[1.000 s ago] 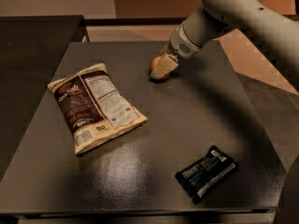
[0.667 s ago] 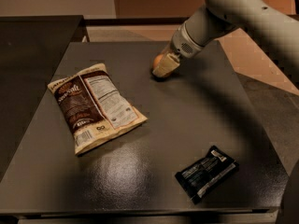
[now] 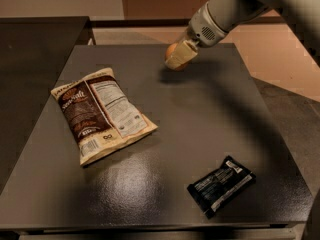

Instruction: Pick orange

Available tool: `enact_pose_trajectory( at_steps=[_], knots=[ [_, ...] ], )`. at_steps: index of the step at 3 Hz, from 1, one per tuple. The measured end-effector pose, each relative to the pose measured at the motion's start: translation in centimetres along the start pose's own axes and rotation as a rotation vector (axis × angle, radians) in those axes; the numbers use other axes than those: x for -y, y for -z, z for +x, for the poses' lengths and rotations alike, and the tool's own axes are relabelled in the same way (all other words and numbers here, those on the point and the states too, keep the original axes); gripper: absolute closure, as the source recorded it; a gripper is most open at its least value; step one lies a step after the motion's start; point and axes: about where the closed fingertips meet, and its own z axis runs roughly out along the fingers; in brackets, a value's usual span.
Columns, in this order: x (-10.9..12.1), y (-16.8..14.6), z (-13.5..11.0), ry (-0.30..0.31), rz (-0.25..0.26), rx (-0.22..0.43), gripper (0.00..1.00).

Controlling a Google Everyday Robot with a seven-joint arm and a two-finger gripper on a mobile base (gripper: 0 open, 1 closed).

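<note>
The orange (image 3: 172, 50) is a small round fruit near the far middle of the dark table (image 3: 200, 119). My gripper (image 3: 178, 59) reaches down from the upper right and is shut on the orange, with a cream-coloured finger (image 3: 181, 55) covering most of it. Only the orange's left side and bottom edge show. The orange hangs a little above the table, with its shadow on the surface below it.
A brown and white chip bag (image 3: 100, 114) lies flat on the left half of the table. A black snack packet (image 3: 221, 185) lies near the front right corner. A second dark surface (image 3: 35, 54) adjoins on the left. The arm (image 3: 240, 6) crosses the upper right.
The gripper has risen a little with the orange in it, lifting it off the table. The chip bag and the black packet have not moved.
</note>
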Motion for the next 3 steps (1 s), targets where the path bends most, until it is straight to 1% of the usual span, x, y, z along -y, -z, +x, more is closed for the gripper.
enact_pose_trajectory(
  at_steps=[1, 2, 3],
  knots=[
    [-0.5, 3.3, -3.0, 0.031, 0.018, 0.043, 1.0],
    [-1.1, 7.0, -6.0, 0.064, 0.04, 0.101, 1.0],
    [-1.2, 7.0, -6.1, 0.064, 0.04, 0.103, 1.0]
  ],
)
